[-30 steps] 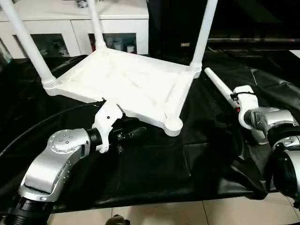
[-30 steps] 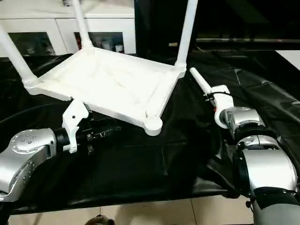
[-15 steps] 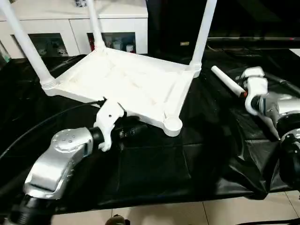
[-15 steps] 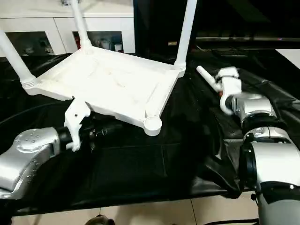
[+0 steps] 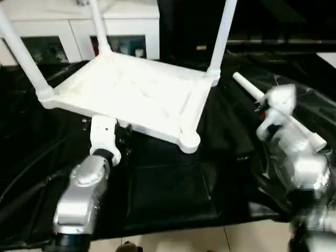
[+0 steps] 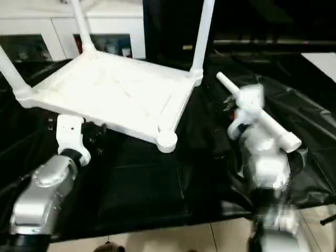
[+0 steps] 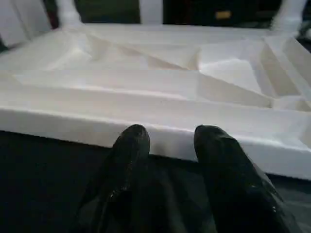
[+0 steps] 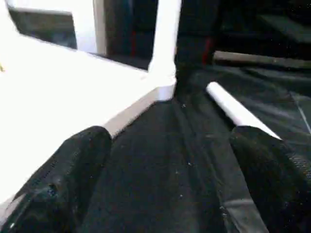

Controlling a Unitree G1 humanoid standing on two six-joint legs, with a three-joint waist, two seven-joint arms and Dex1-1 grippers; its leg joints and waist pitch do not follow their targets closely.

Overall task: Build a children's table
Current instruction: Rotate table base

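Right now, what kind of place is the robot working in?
Probably an indoor lab or workshop: a work table draped in black sheeting, a tiled floor in front, and a white cabinet with glass doors behind the upturned tabletop.

Tabletop (image 5: 131,94) upside down, three legs up

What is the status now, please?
Left end effector open at tabletop rim. Right end effector open, fourth leg lying loose beyond it. Three legs fitted; near corner socket empty.
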